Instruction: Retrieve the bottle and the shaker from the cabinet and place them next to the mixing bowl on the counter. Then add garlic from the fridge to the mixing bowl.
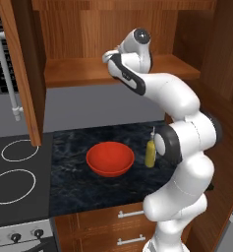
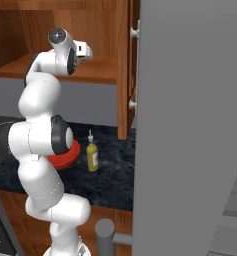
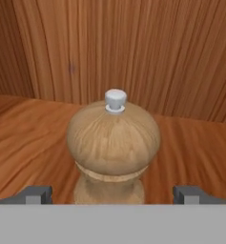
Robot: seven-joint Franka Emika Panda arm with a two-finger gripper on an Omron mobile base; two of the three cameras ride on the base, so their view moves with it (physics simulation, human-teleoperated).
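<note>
Room: simulated kitchen, with a wooden wall cabinet [image 1: 137, 74] standing open above a dark marbled counter [image 1: 73, 182]; a stovetop [image 1: 14, 172] lies to the counter's left and a tall grey fridge [image 2: 190, 125] stands at the right.
Gripper: my gripper [image 3: 112, 194] is spread as wide as it goes and holds nothing; its two tips stand on either side of the shaker's base, clear of the wood.
Shaker: the wooden shaker [image 3: 113, 143], with a small grey knob on top, stands upright on the cabinet shelf, close in front of my hand.
Arm: I rise from the base, fold at the elbow over the counter, and reach up and forward so my hand sits inside the cabinet at shelf level.
Counter: the red mixing bowl [image 1: 109, 158] sits mid-counter, and the yellow bottle [image 1: 150, 151] stands upright just beside it on its right.
</note>
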